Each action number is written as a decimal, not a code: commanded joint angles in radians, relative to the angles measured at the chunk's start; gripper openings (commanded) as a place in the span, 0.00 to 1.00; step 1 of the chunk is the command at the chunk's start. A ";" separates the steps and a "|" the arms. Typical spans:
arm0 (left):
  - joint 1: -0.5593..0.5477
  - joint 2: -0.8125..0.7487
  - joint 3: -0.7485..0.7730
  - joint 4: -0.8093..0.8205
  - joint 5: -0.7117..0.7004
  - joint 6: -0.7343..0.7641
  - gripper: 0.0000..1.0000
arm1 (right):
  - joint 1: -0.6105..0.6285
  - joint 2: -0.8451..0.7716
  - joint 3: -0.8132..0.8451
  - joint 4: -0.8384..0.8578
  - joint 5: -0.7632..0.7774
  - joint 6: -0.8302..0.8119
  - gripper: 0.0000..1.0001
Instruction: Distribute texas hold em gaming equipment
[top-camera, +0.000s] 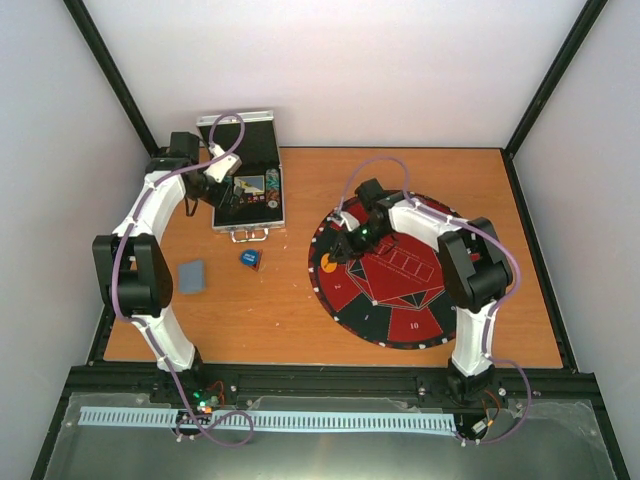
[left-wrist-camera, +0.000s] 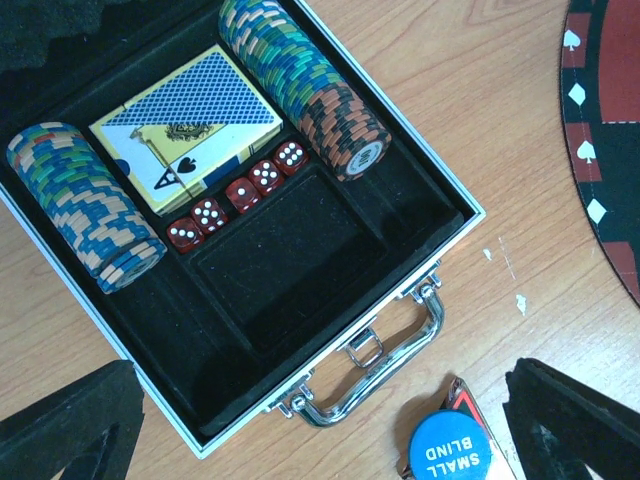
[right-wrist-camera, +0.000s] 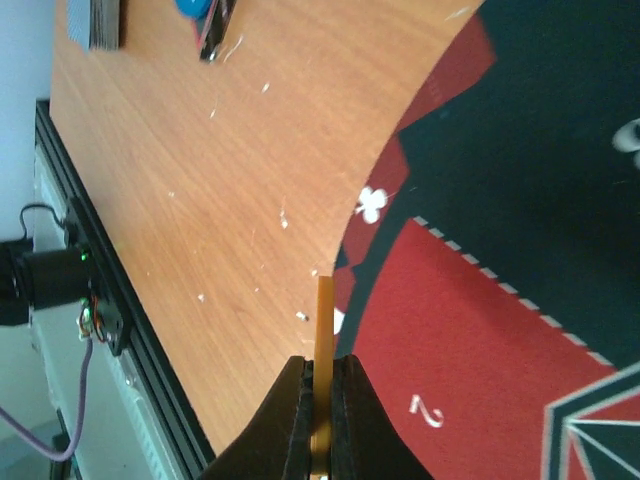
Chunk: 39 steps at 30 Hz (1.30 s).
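An open metal case holds two rows of spotted poker chips, a deck of playing cards and several red dice. My left gripper is open above the case's tray, nothing between its fingers. A blue "small blind" marker disc lies on the table just below the handle. My right gripper is shut on an orange marker disc, held edge-on over the left rim of the round mat. From above, that disc sits at the mat's left edge.
A grey-blue stack of cards lies on the wooden table left of the blue disc. The red and black round mat covers the table's right half. The case stands at the back left, lid raised.
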 joint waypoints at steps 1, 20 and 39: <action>-0.002 -0.010 -0.007 0.020 -0.004 -0.011 1.00 | 0.046 0.007 -0.028 0.000 -0.052 -0.027 0.03; -0.002 -0.013 -0.015 0.017 -0.008 -0.004 1.00 | 0.099 0.159 -0.034 0.010 -0.076 -0.051 0.03; -0.013 -0.025 -0.055 -0.062 -0.017 0.032 0.96 | 0.099 0.134 -0.001 -0.037 0.079 -0.047 0.07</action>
